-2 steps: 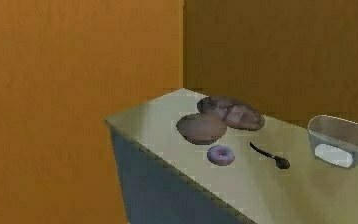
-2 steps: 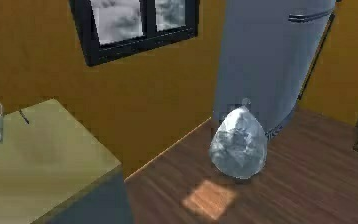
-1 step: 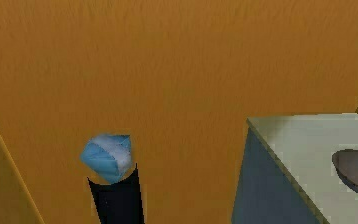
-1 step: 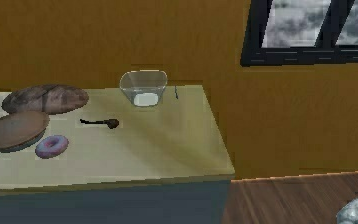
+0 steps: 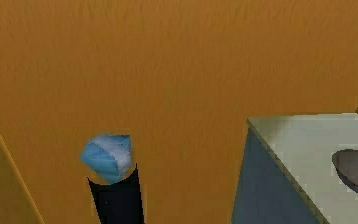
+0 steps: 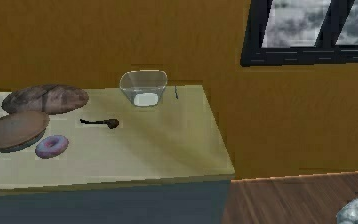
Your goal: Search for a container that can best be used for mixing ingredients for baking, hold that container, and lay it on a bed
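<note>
Clear glass bowl [image 6: 144,88] noted in the arm side view, upper middle of the frame. It is set upright on the counter [image 6: 157,140], at the far edge close against the orange wall [image 6: 107,40]. Walls of the bowl are see-through, the rim is rounded-square, and a white patch is seen at its bottom. A thin dark sliver [image 6: 176,93] is seen just right of the bowl; whether they touch cannot be told.

A small dark utensil [image 6: 100,123] lies below and left of the bowl, apart from it. Further left, a mottled brown loaf-like lump [image 6: 45,98] is seen. Below it lie a flat brown round [image 6: 15,130] and a pink-purple ring [image 6: 53,146], grouped at the frame's left edge. The stretch of pale counter top right of and below the bowl is bare.

The counter's right end is seen at centre right. Beyond it, wood floor [image 6: 287,200] is seen open along the lower right. A dark-framed window [image 6: 312,30] is set in the wall at upper right.

In the forward view, a counter corner [image 5: 287,140] is seen at lower right, with a grey rounded shape [image 5: 355,168] cut by the frame edge. A blue-and-white faceted object [image 5: 110,157] is seen atop a dark post [image 5: 117,200] at lower left, orange wall behind.

State of the tool: cannot be told.
</note>
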Available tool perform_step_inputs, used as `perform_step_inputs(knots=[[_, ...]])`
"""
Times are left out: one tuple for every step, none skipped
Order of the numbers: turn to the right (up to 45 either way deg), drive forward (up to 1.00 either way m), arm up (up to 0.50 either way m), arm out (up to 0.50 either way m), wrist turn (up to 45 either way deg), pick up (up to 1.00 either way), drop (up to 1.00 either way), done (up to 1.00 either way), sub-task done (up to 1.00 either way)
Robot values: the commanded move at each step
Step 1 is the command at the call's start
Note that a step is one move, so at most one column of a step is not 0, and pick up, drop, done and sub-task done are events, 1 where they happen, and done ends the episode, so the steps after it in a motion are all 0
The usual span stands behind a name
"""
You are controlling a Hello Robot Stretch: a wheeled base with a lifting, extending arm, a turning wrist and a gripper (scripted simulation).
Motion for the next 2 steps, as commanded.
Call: perform_step_inputs(knots=[[0.0, 0.0, 0.38, 0.0, 0.0, 0.0, 0.0, 0.0, 0.0], [0.0, 0.0, 0.0, 0.46, 0.0, 0.0, 0.0, 0.0, 0.0]])
